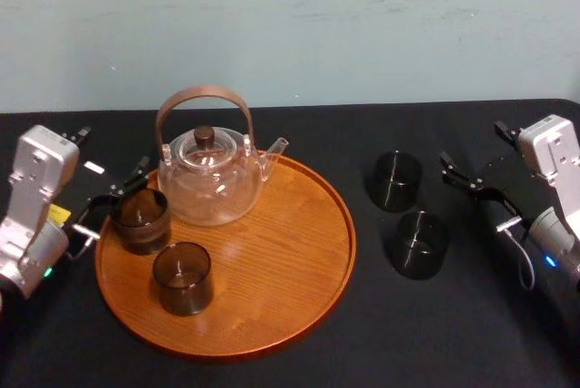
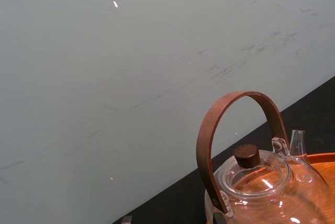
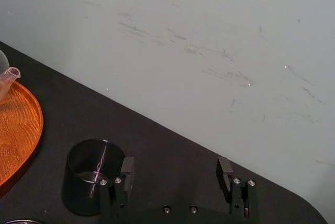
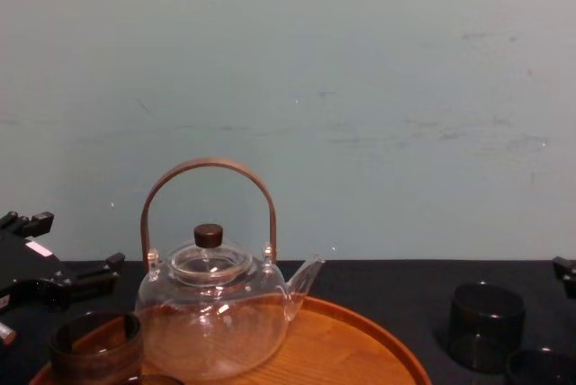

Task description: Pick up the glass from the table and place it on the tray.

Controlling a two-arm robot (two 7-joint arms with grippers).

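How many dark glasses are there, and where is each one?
4 glasses. Two stand on the tray: one at its left edge by the left hand, one nearer the front. Two stand on the black table right of the tray; none seems hidden.

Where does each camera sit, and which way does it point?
Head: up high, looking down on the tray; left gripper and right gripper at the sides.
Chest: lower, looking level across at the teapot; left gripper at lower left.
Left wrist: on the left arm, facing teapot and wall.
Right wrist: on the right arm, facing a table glass past its own open fingers.
Head and chest share the teapot on the tray.
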